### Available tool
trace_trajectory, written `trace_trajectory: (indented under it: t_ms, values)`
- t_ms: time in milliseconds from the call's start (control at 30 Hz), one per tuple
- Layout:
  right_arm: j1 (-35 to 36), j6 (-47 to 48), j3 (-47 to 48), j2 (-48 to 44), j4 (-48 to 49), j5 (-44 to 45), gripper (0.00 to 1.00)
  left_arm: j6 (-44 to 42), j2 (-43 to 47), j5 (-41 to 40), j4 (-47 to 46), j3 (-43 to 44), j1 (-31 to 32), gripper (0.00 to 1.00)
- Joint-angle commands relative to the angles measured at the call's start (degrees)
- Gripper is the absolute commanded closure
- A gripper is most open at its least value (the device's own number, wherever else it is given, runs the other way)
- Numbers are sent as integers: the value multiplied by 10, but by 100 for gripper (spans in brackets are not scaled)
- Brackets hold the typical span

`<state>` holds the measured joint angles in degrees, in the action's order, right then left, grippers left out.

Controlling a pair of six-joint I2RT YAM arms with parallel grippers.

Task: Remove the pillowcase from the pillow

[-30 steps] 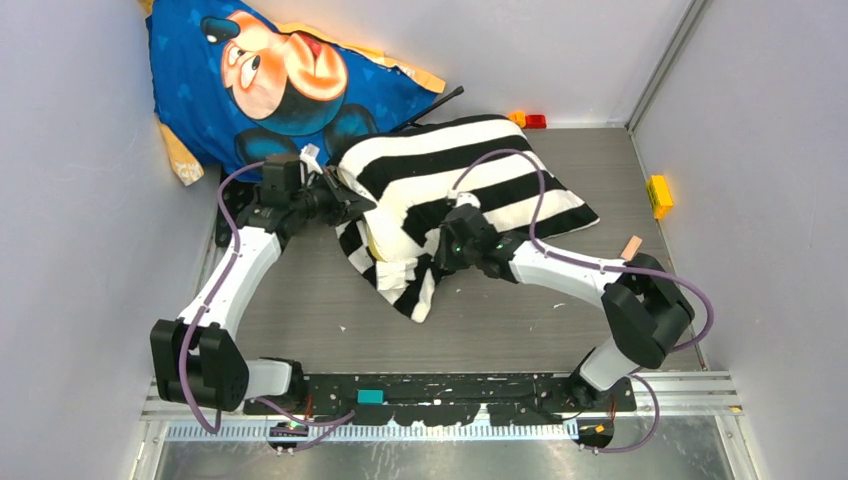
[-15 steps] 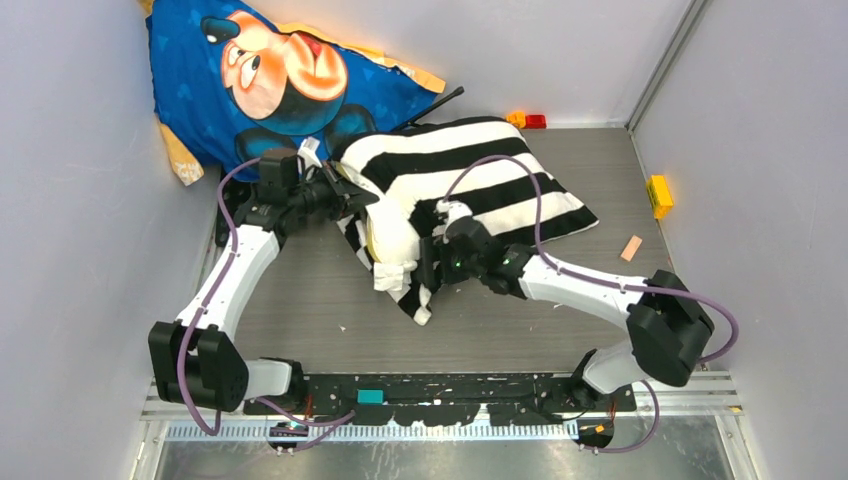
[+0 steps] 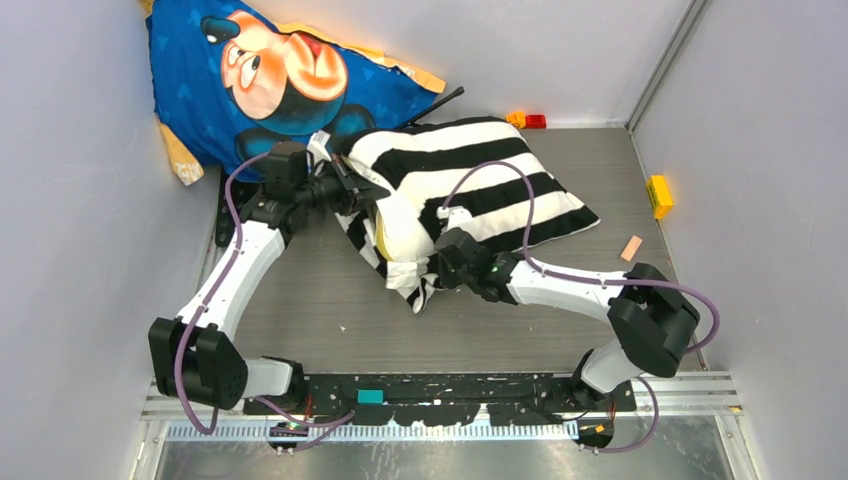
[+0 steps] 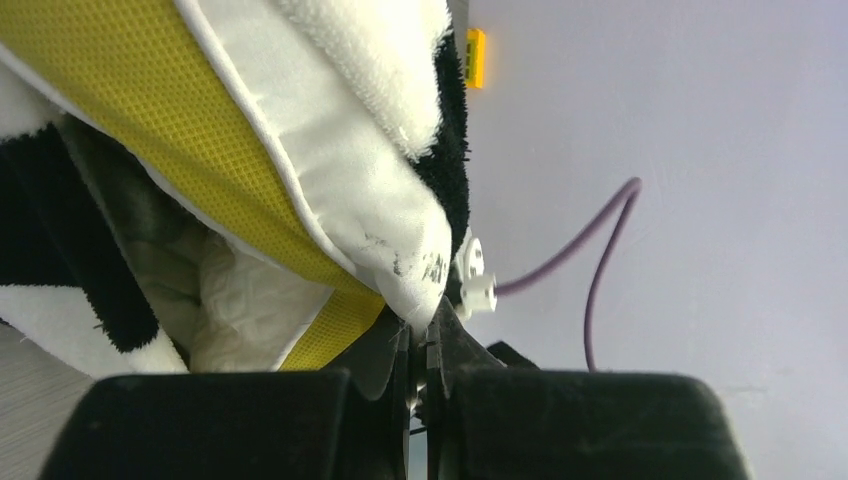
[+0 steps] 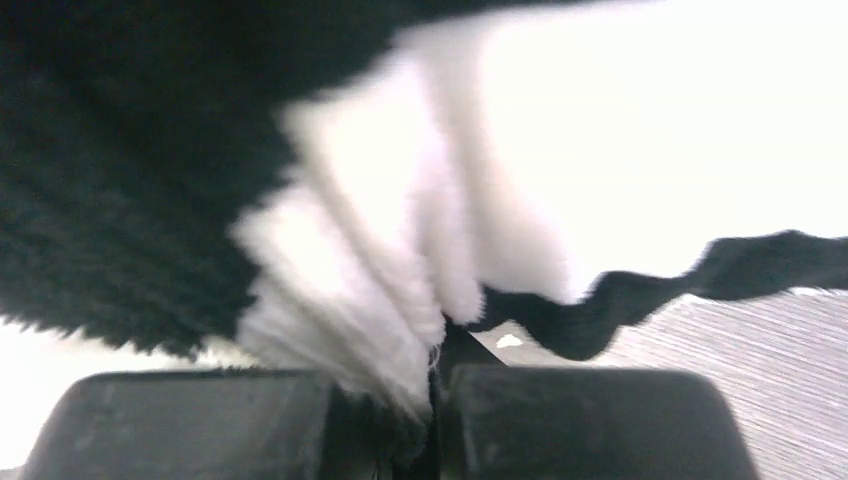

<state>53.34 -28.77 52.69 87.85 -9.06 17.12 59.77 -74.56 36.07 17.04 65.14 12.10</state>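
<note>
A grey wood-grain tabletop [image 3: 320, 300] forms the floor of a small booth. Plain pale lilac-grey walls [image 3: 90, 200] rise from its left, far and right edges, and a metal corner strip [image 3: 662, 62] runs up from its far right corner. A blue cartoon-print cushion [image 3: 200, 90] leans in its far left corner. At its far edge sit an orange block [image 3: 517, 118] and a red block [image 3: 536, 121]. A yellow block [image 3: 659, 195] lies at its right edge, with a small peach piece [image 3: 631, 247] near it. An aluminium rail [image 3: 700, 385] borders its near edge. The light is soft and even.
</note>
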Motion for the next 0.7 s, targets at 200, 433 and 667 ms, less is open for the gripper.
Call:
trace_trajectory:
  t_ms: [200,433,667]
  values:
    - [-120,-50,-79,-26,0,32,94,95,6,81,-127,85,-46,100]
    - [-161,-59,-105,-29,-14,57,91,156,5,123,-190,91,-84,100]
    - [-262,-66,-107,-69,-53,72,93,101,18,129,-132,78,-91,100]
